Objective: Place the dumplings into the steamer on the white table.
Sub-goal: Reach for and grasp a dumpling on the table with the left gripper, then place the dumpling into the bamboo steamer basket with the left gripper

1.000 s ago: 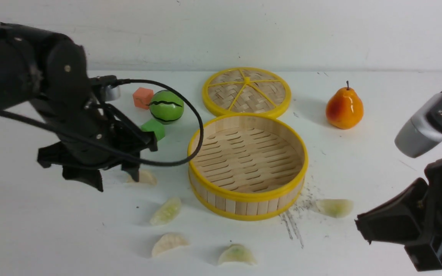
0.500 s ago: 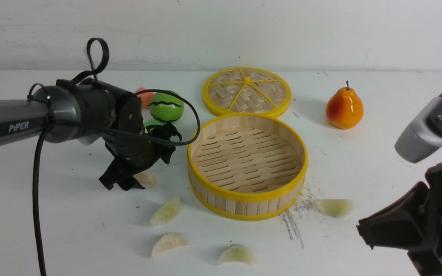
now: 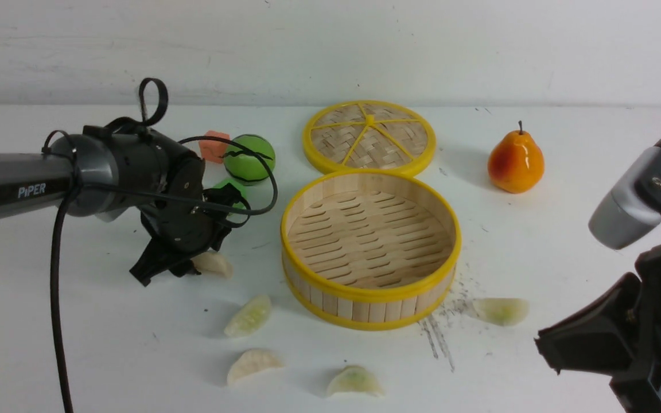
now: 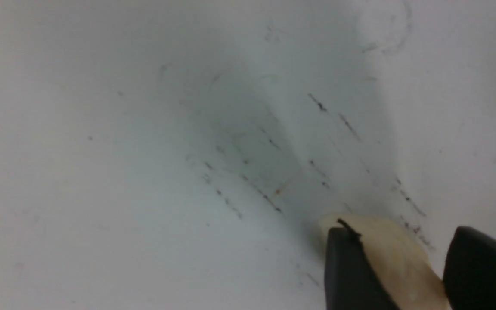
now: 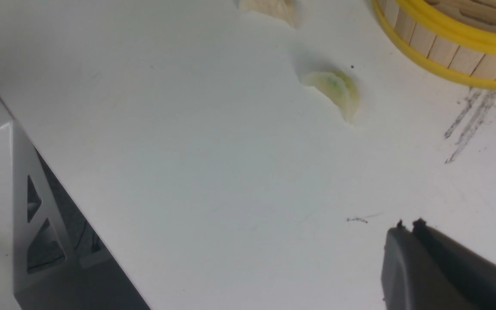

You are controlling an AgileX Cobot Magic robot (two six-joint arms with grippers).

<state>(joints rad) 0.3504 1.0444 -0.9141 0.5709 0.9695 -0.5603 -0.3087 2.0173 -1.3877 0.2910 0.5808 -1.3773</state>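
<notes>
None of the five dumplings [image 3: 354, 382] is in yet, so the whole job lies ahead of you. Your white surface [image 3: 566, 241] carries everything; the steamer [image 3: 368, 296] sits mid-surface, open, its slatted floor bare. Your right fingers [image 5: 407, 267] are pressed together on nothing, off to the steamer's right. Your left fingers [image 4: 347, 275] sit low just left of the steamer, either side of one dumpling [image 3: 213, 264] that rests on the surface; whether they pinch it or only bracket it, I cannot tell. Four more lie loose: a green-tinged dumpling [image 3: 248, 316] by the steamer's left front, a pale dumpling [image 3: 253, 363] and a green-centred dumpling [image 3: 354, 382] nearer you, a last dumpling [image 3: 501, 310] just right of the steamer. By my reckoning you're on the first pick.
</notes>
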